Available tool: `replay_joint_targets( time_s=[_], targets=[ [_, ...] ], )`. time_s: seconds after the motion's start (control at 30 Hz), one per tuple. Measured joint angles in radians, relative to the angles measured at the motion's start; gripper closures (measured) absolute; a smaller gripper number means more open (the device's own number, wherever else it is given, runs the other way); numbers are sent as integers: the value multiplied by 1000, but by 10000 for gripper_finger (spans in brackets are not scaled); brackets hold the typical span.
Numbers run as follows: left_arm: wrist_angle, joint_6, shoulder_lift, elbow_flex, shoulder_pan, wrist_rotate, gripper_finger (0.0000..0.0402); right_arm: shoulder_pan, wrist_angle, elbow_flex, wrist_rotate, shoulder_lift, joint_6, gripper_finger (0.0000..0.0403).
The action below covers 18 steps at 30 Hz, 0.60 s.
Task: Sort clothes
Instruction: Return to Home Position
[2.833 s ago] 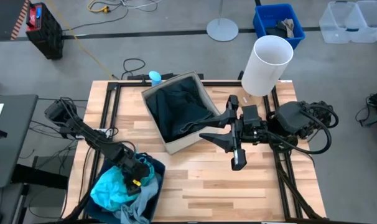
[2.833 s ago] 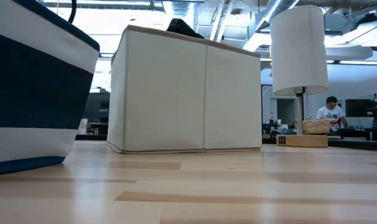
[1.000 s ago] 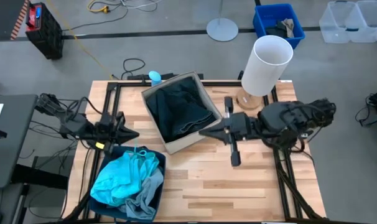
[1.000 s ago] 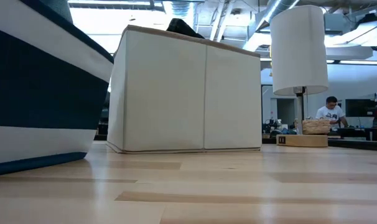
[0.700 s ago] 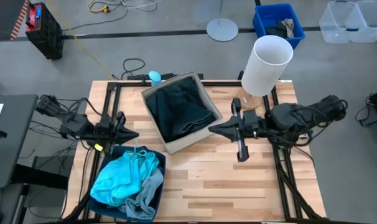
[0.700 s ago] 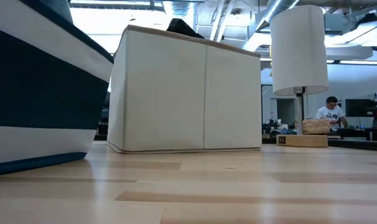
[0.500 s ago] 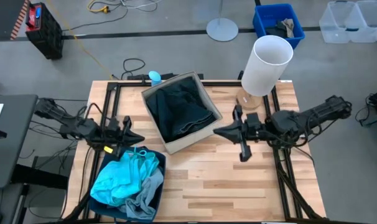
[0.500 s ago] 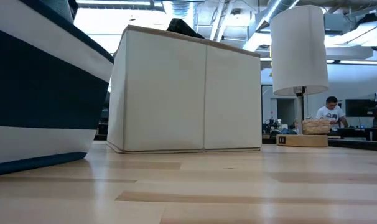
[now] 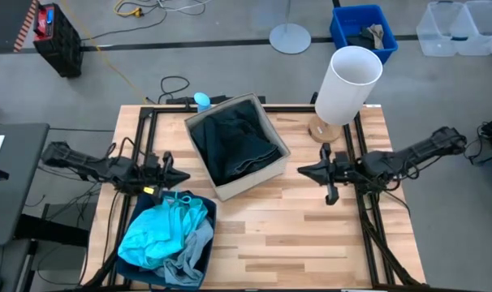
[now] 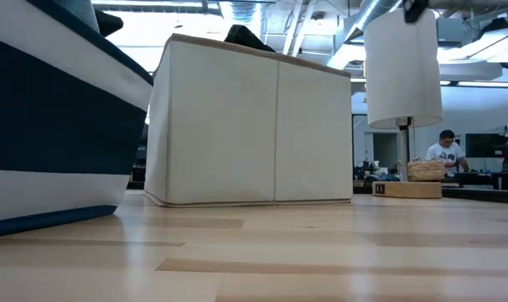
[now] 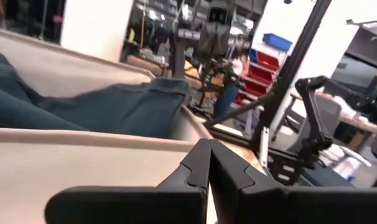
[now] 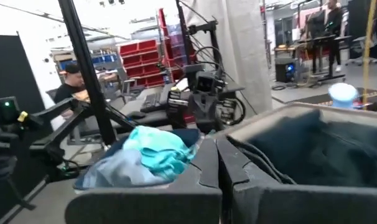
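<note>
The beige fabric box point(image 9: 248, 183) stands at the far middle of the table and holds the black garment and the dark jeans point(image 9: 234, 146). The navy fabric box point(image 9: 204, 261) at the near left holds the turquoise garment point(image 9: 157, 235) and the pale blue one point(image 9: 189, 251). My left gripper point(image 9: 183, 176) is shut, hovering between the two boxes just left of the beige one. My right gripper point(image 9: 303, 171) is shut, over bare wood right of the beige box. In the right wrist view the turquoise garment point(image 12: 160, 152) shows beyond the shut fingers point(image 12: 207, 163).
A white lamp shade point(image 9: 348, 84) on a wooden foot stands at the far right corner. A small blue object point(image 9: 202, 100) sits at the far edge. Bare wood point(image 9: 311, 243) spreads over the near right. A person point(image 10: 444, 151) is far off in the room.
My right gripper has drawn back from the beige box toward the table's right edge, closing, with its arm stretching out low. My left arm has risen from the navy box, its gripper now near the gap between the two boxes. The clothes have not moved.
</note>
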Motion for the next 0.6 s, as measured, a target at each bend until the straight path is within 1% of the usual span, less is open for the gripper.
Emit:
replay_joint_targets(
  time_s=[0.1, 0.27, 0.37, 0.43, 0.6],
  targets=[
    [-24, 33, -101, -45, 22, -1, 401, 0, 7, -108, 13, -104, -2, 403],
    [-188, 51, -247, -57, 44, -5, 401, 2, 21, -266, 14, -246, -17, 403],
    [-286, 78, -312, -57, 45, -38, 401, 2, 7, -354, 16, -323, -33, 403],
    [-314, 98, -312, -56, 45, -77, 401, 2, 1, -417, 28, -384, -37, 403],
    [-330, 130, -313, -54, 45, -86, 401, -8, 20, -540, 54, -542, -69, 403]
  ],
)
